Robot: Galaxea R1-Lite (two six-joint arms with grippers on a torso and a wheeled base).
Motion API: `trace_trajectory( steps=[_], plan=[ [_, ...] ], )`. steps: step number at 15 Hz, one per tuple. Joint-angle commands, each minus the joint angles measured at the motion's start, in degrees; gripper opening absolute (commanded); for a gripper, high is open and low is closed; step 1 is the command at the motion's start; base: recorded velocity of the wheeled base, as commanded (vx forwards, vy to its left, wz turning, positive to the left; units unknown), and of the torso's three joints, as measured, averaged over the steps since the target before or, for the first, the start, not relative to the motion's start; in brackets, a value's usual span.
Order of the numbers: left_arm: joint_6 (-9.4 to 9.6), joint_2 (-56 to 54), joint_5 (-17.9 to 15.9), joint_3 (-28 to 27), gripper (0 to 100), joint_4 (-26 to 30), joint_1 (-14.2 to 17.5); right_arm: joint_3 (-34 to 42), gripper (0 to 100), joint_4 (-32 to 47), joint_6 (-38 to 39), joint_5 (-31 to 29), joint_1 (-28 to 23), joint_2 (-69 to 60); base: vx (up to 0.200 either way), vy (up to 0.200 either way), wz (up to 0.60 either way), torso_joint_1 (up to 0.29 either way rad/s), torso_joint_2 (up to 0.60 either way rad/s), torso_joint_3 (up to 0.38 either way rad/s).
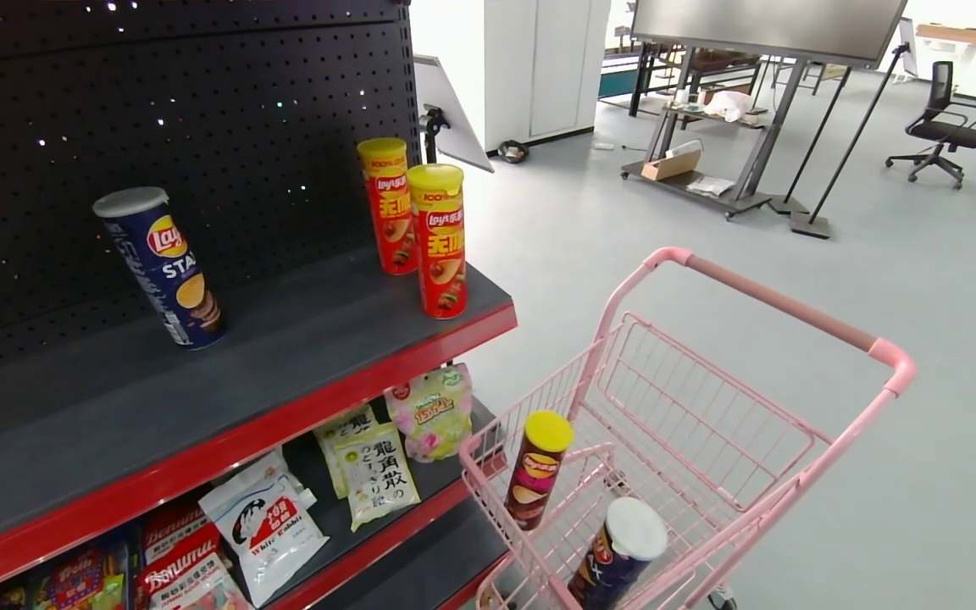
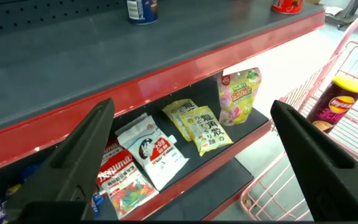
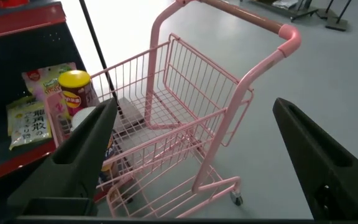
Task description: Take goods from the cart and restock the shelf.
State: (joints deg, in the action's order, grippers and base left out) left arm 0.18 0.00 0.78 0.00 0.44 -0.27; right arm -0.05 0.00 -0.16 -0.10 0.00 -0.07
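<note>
Judging from the layout, at the pick stage: two cans in the pink cart (image 1: pixel 780 296), lower right of the head frame. Yellow-lidded can (image 1: pixel 539 470) standing in the cart's corner nearest the shelf, bottom centre. White-lidded can (image 1: pixel 619 555) just beside it at the bottom edge, seemingly leaning. Left hand (image 2: pixel 191 107) with fingers spread wide and nothing between them, facing the shelf's red edge. Right hand (image 3: pixel 194 104) likewise spread and empty, facing the cart.

Go for the yellow-lidded can first, with the right hand, probably the better placed of the two. Come down from above, clear of the wire rim. Close around the tube's body below the lid, not on the lid itself, which likely slips or pops. Keep the tube vertical on the lift. Watch for snagging on the wire or nudging the white-lidded can.

Then carry across to the top shelf (image 1: pixel 285 364), centre-left of the frame. Aim for the bare stretch between the blue can (image 1: pixel 162 267) at left and the two red cans (image 1: pixel 439 241) at the shelf's right end. Set the base flat before letting go: tall and narrow, so probably quick to topple.
</note>
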Motion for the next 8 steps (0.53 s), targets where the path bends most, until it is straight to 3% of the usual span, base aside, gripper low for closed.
trace_trajectory(
  steps=[1, 8],
  plan=[
    [-0.01, 0.00, 0.01, 0.00, 100, 0.00, 0.00, -0.04, 100, 0.00, -0.02, 0.01, 0.00, 0.07, 0.000, 0.000, 0.00, -0.144, 0.34, 0.193],
    [-0.09, 0.00, 0.01, 0.00, 100, 0.00, 0.00, -0.04, 100, 0.00, -0.02, 0.01, 0.00, 0.07, 0.000, 0.000, 0.00, -0.147, 0.35, 0.205]
  ],
)
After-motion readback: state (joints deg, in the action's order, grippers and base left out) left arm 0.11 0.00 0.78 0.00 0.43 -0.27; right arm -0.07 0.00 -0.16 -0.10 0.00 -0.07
